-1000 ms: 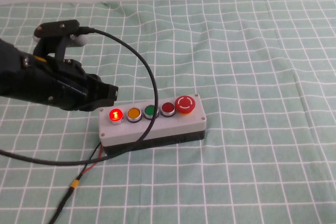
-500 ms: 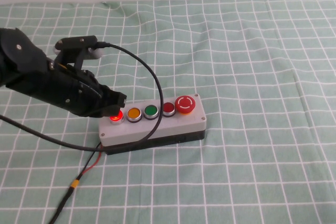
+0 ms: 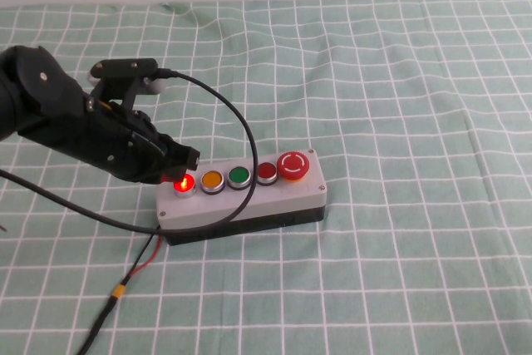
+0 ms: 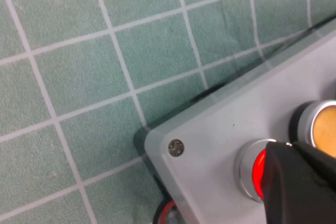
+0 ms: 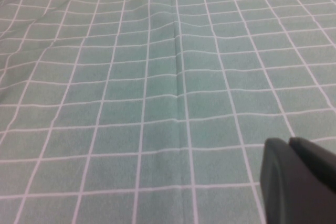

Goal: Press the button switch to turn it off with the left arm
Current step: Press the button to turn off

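The grey five-button box (image 3: 249,205) lies on the checked cloth. Its end button switch (image 3: 182,184) glows bright red with a silver ring. My left gripper (image 3: 184,165) is shut, and its black tip rests on the far edge of this button. In the left wrist view the shut tip (image 4: 286,174) covers most of the glowing button (image 4: 257,174), on the grey box (image 4: 210,161). My right gripper (image 5: 291,153) is shut and empty above bare cloth; it does not show in the high view.
Along the box stand a yellow button (image 3: 212,179), a green button (image 3: 239,176), a darker red flat button (image 3: 266,173) and a large red mushroom button (image 3: 293,165). A thick black cable (image 3: 241,135) arcs over the box. Red and black wires (image 3: 133,276) trail toward the front.
My left gripper has moved right and down from beside the box onto the end button. The button stays lit, and the "1" mark is still in view.
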`<state>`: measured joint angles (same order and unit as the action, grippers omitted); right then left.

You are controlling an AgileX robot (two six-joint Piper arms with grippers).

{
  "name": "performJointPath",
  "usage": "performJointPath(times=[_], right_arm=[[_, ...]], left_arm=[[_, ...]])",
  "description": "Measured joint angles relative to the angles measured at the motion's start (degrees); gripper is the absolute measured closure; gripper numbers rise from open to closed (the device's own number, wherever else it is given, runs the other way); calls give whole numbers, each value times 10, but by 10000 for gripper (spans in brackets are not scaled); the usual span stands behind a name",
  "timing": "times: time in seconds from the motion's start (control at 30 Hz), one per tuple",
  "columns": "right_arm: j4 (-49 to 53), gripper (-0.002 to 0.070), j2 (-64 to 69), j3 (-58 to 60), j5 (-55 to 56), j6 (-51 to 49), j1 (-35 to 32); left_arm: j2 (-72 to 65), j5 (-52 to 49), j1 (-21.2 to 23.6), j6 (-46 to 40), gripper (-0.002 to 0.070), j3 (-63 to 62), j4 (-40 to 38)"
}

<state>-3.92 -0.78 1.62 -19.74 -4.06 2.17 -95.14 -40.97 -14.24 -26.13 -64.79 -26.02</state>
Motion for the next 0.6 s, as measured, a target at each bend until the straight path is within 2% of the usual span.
performJointPath(times=[0.37, 0.6], right_arm=[[0, 694, 0, 0, 0, 0, 0], [0, 694, 0, 0, 0, 0, 0]], left_arm=[[2, -4, -1, 9, 678, -4, 9], [74, -34, -1, 10, 678, -30, 43]])
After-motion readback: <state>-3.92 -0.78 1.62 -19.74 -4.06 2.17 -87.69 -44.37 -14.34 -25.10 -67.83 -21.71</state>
